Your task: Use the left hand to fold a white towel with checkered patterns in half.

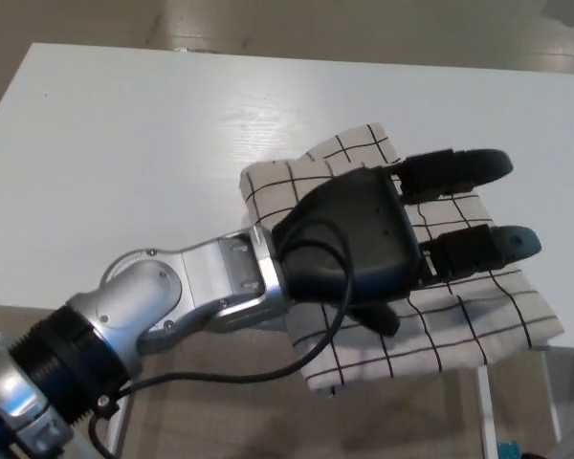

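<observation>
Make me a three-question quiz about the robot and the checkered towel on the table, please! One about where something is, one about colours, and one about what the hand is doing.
1. Where does the towel lie?
A. In the middle of the table
B. At the table's near edge, hanging a bit over it
C. On the floor

2. What colour are the lines on the towel?
A. Red
B. Green
C. Black

3. How is the left hand placed?
A. Spread out over the towel, fingers apart
C. Away from the towel, at the far end of the table
B. Lifting the towel high in the air

Answers:
1. B, since the towel's near corner sticks out past the white table edge.
2. C, since thin black lines cross the white cloth.
3. A, since the black fingers stretch apart above the cloth and hold nothing.
</observation>
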Controlling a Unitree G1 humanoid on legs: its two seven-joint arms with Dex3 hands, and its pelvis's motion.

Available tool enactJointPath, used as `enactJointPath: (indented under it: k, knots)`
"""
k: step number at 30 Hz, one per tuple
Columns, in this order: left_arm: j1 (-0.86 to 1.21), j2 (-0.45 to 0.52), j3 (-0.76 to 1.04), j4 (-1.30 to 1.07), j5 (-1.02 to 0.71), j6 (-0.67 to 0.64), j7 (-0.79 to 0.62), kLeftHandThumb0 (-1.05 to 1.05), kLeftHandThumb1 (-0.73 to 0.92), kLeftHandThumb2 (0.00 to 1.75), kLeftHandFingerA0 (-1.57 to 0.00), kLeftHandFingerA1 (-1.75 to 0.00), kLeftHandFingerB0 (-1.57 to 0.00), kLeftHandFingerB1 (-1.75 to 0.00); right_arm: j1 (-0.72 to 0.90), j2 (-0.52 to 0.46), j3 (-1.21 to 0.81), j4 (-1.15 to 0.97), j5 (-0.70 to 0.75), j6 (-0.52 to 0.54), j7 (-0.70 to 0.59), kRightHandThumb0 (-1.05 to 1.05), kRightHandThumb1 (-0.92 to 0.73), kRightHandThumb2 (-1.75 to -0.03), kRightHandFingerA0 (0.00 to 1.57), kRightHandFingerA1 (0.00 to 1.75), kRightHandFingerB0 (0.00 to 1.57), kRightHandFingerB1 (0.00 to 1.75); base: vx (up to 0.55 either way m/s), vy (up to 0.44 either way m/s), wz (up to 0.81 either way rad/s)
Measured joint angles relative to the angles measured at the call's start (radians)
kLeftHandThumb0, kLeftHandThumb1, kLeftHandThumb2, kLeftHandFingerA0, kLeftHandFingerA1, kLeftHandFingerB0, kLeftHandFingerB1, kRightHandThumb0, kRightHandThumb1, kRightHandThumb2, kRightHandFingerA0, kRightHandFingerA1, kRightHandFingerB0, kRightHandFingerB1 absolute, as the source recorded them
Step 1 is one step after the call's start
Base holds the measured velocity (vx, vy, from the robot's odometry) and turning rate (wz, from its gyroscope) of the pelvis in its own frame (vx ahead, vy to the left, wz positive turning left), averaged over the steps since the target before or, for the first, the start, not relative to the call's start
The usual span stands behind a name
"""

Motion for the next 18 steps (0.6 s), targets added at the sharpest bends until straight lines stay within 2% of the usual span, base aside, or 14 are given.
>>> enactJointPath:
  k: [2,3,4,8,9,14,15,18]
  knots:
    - [0.008,-0.002,-0.001,0.000,-0.001,0.007,-0.027,-0.85,0.47,0.90,0.00,0.00,0.00,-0.19,-0.003,0.000,0.000,0.000,0.000,0.000,0.001,-0.41,-0.84,-0.64,0.50,0.66,0.56,0.57,0.00,0.000,0.00]
    - [0.011,-0.003,-0.001,0.000,-0.001,0.011,-0.040,-0.96,0.56,0.63,0.00,0.00,0.00,-0.24,-0.005,0.000,0.000,0.000,0.000,0.000,0.002,-0.37,-0.67,-1.05,0.49,0.69,0.48,0.65,0.00,0.000,0.00]
    - [0.014,-0.005,-0.001,0.000,-0.002,0.018,-0.064,-0.96,0.56,0.63,0.00,0.00,0.00,-0.24,-0.008,0.000,0.000,0.000,0.000,0.000,0.002,-0.37,-0.67,-1.05,0.49,0.69,0.48,0.65,0.00,0.000,0.00]
    - [0.018,-0.010,-0.001,-0.001,-0.004,0.038,-0.126,-0.96,0.57,0.64,0.00,0.00,0.00,-0.24,-0.020,0.000,0.000,0.001,0.000,0.000,0.002,-0.38,-0.67,-1.05,0.48,0.68,0.47,0.64,0.00,0.000,0.00]
    - [0.018,-0.013,-0.001,-0.001,-0.004,0.045,-0.150,-0.95,0.60,0.60,0.00,0.00,0.00,-0.25,-0.025,0.000,0.000,0.002,0.000,0.000,0.002,-0.43,-0.83,-0.64,0.48,0.55,0.55,0.54,0.00,0.000,0.00]
    - [0.018,-0.031,0.003,-0.005,-0.013,0.071,-0.228,-0.95,0.59,0.60,0.00,-0.01,0.00,-0.24,-0.034,0.000,0.001,0.006,-0.001,0.000,0.002,-0.43,-0.83,-0.64,0.47,0.55,0.54,0.54,0.00,0.000,0.00]
    - [0.018,-0.034,0.004,-0.006,-0.017,0.076,-0.242,-0.84,0.46,0.90,0.00,0.00,0.00,-0.17,-0.035,0.000,0.002,0.007,-0.001,0.000,0.002,-0.42,-0.82,-0.64,0.47,0.56,0.54,0.54,0.00,0.000,0.00]
    - [0.018,-0.040,0.021,-0.015,-0.040,0.093,-0.295,-0.83,0.46,0.90,0.00,0.00,0.00,-0.18,-0.036,0.000,0.003,0.008,-0.001,0.000,0.003,-0.43,-0.82,-0.64,0.46,0.58,0.54,0.54,0.00,0.000,0.00]
